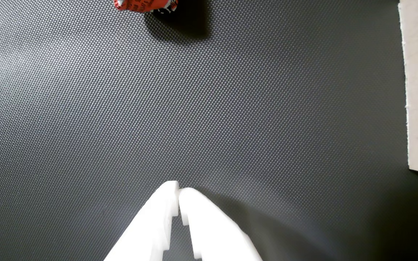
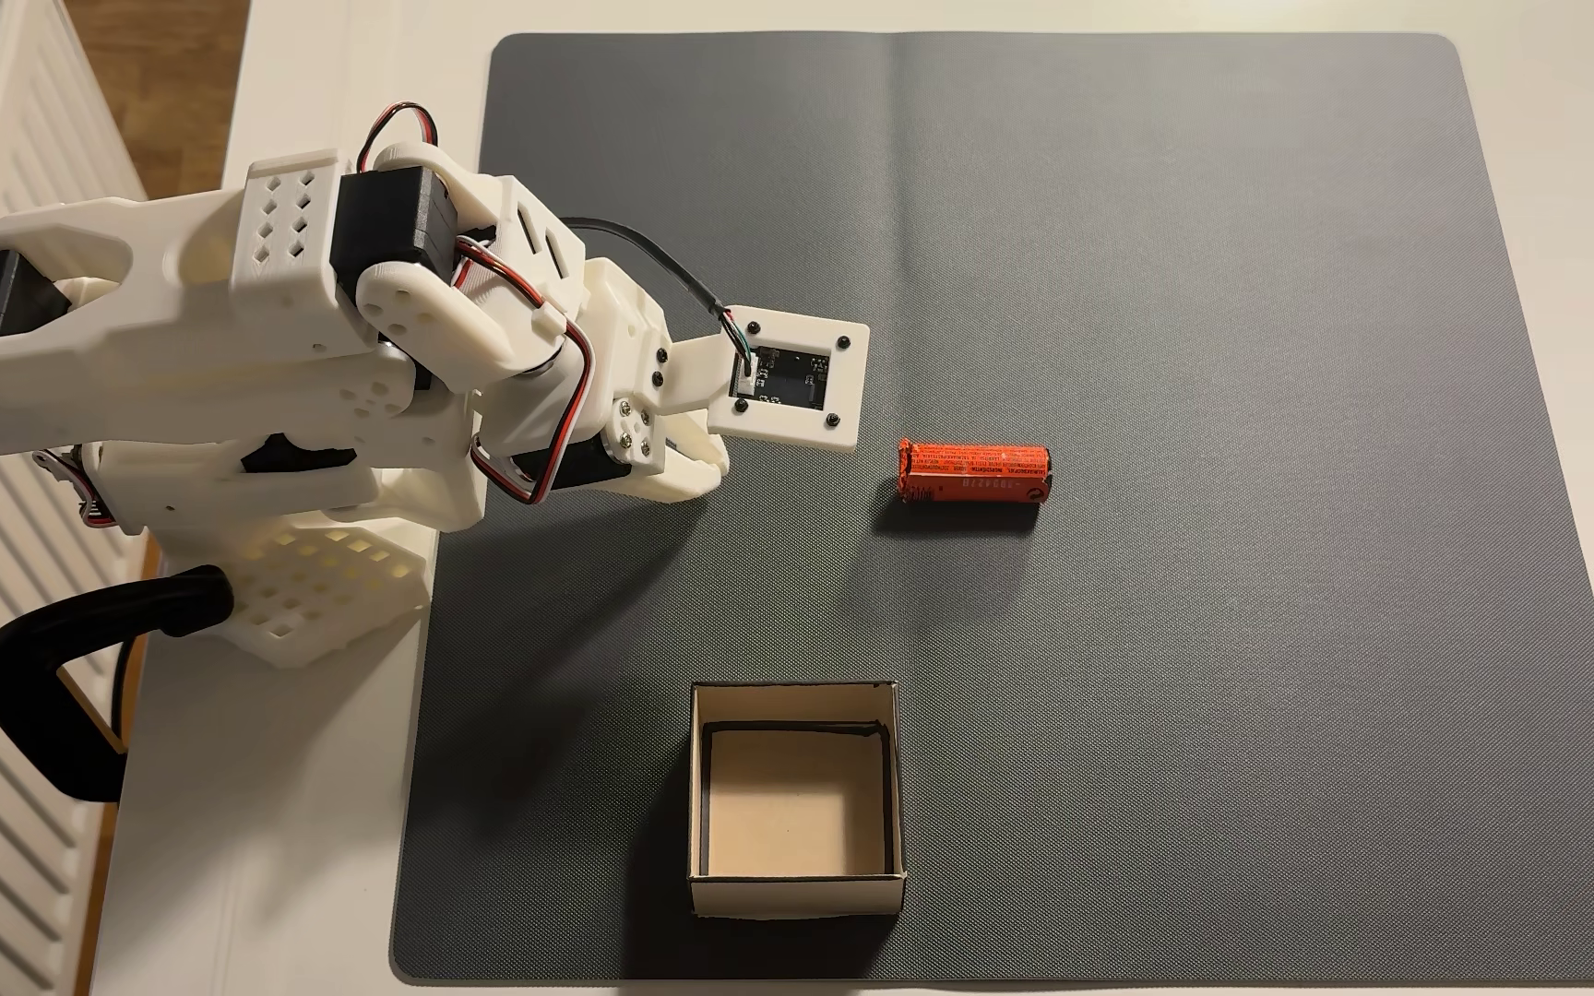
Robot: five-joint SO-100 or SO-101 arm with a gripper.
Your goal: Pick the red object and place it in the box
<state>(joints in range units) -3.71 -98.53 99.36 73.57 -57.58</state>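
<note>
1. Pretty much nothing is done so far. The red object (image 2: 973,471) lies on its side on the grey mat (image 2: 1253,670), out in the open with nothing touching it.
2. The gripper (image 1: 178,188) is clenched with its white tips pressed together and nothing between them. In the wrist view the red object (image 1: 145,5) peeks in at the top edge, well ahead of the tips.
3. The box (image 2: 795,895) is empty, sitting near the mat's lower edge in the fixed view, well apart from the red object.
4. Left to do, I'd say: open up, reach, grab, carry over, drop. So basically the whole job.
</note>
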